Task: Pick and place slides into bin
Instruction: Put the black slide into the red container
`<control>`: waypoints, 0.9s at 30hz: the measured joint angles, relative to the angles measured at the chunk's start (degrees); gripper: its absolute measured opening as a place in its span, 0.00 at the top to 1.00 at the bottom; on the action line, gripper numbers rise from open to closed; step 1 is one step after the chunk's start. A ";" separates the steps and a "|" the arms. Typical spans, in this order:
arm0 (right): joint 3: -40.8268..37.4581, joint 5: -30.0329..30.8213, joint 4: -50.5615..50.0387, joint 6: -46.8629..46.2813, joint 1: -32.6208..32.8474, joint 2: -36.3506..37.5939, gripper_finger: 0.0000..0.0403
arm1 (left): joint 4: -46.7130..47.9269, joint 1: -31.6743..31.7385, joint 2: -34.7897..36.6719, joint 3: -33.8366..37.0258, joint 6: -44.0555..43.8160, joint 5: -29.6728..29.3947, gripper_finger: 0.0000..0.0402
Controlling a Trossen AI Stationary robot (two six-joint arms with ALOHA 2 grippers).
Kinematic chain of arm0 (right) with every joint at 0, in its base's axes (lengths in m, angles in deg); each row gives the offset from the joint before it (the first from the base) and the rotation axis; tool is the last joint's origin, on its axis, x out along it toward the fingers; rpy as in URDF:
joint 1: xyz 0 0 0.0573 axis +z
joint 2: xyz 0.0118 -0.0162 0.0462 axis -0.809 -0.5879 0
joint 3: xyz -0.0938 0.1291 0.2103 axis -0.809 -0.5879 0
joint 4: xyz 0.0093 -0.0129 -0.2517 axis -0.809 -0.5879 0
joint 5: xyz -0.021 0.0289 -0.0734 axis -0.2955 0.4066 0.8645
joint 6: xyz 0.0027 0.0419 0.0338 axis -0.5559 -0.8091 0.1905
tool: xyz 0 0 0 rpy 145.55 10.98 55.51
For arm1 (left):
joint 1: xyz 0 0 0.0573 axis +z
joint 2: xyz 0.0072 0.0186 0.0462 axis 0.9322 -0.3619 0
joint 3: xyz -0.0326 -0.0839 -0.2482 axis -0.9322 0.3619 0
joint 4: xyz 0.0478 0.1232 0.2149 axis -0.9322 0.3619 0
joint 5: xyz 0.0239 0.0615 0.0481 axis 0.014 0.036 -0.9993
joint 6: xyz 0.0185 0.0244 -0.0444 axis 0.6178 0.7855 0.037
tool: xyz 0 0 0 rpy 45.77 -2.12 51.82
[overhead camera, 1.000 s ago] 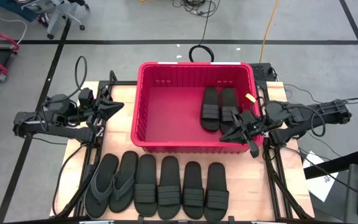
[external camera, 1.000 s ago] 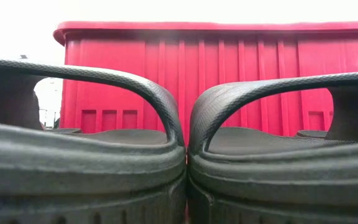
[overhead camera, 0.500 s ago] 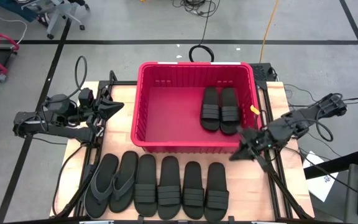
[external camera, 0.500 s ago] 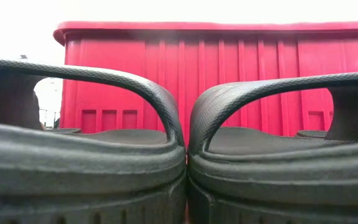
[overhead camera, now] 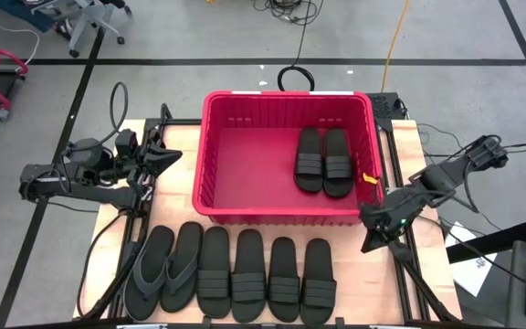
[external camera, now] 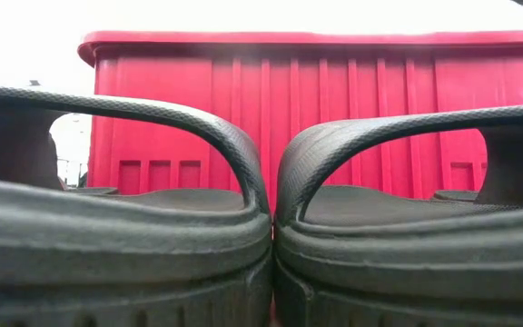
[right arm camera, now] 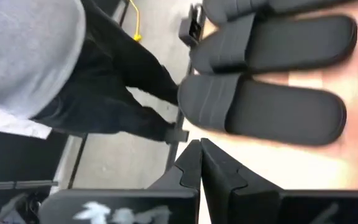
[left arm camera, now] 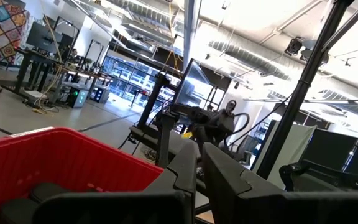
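Observation:
The red bin point(overhead camera: 215, 155) stands at the table's middle, toward its far edge. Two black band slides point(overhead camera: 324, 161) lie flat side by side on its floor at the right. Several more slides lie in a row on their soles along the near edge: two thong slides point(overhead camera: 165, 268) at the left, band slides point(overhead camera: 268, 276) to their right. My right gripper point(overhead camera: 368, 241) is shut and empty above the table, just off the bin's near right corner; its wrist view point(right arm camera: 199, 149) looks onto band slides point(right arm camera: 263, 112). My left gripper point(overhead camera: 175, 157) waits shut and empty left of the bin.
The low view looks between two band slides point(external camera: 116, 227) point(external camera: 416, 227) at the bin's slotted near wall point(external camera: 334, 100). A person in a grey top and dark trousers point(right arm camera: 73, 68) shows beyond the table in the right wrist view. Bare tabletop point(overhead camera: 414, 265) lies right of the row.
My right gripper has left the bin's near right corner, going toward the table's near edge and then a little to the right, and has turned to point toward the near edge. Slides and bin have kept still.

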 joint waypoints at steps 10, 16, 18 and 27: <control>-21.02 -9.44 31.36 -4.33 0.17 -0.09 0.91 | 0.00 0.00 0.00 0.00 -0.17 0.01 0.94; -31.16 -9.13 51.53 -10.47 0.11 -0.34 0.90 | 0.00 0.00 0.00 0.00 -1.80 0.04 0.94; -32.31 -7.74 52.52 -12.84 0.11 -1.20 0.88 | -0.02 0.01 0.00 0.00 -1.79 0.04 0.94; -32.32 -1.58 59.71 -14.67 0.26 -8.90 0.60 | 0.19 0.00 0.02 0.00 -3.52 0.07 0.94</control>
